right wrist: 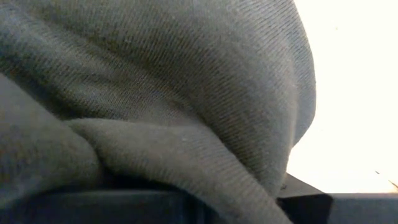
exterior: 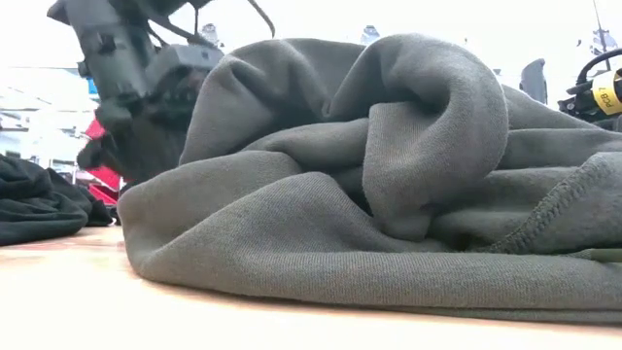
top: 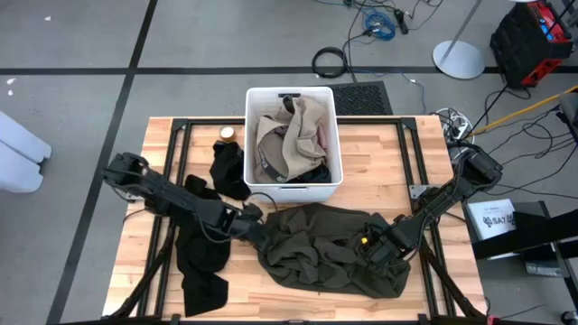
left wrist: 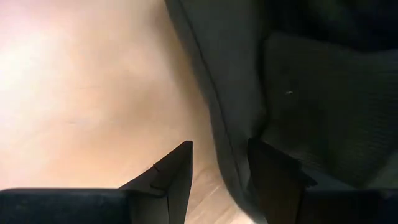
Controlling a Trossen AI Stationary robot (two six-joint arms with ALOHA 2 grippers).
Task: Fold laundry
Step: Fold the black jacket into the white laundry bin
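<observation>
A large olive-grey garment (top: 330, 248) lies crumpled on the wooden table near its front edge; in the low view the olive-grey garment (exterior: 389, 194) fills most of the picture. My left gripper (top: 256, 215) is at the garment's left edge, slanting down, open. In the left wrist view the left gripper (left wrist: 221, 144) has the garment's hem (left wrist: 214, 124) running between its fingers; whether they touch it I cannot tell. My right gripper (top: 375, 251) points down into the garment's right part, shut on cloth. My right gripper comes at the olive-grey garment from above, in its crumpled right part. A thick fold of cloth (right wrist: 205, 155) bulges over the fingers (right wrist: 305, 193) and hides the place of contact. The garment rests on the table around it, slack and bunched.
A white bin (top: 293, 135) with beige and other cloths stands at the table's far middle. One black garment (top: 226, 170) lies left of the bin, another black garment (top: 200, 257) at the front left. Bare wood (top: 135, 262) shows at the far left.
</observation>
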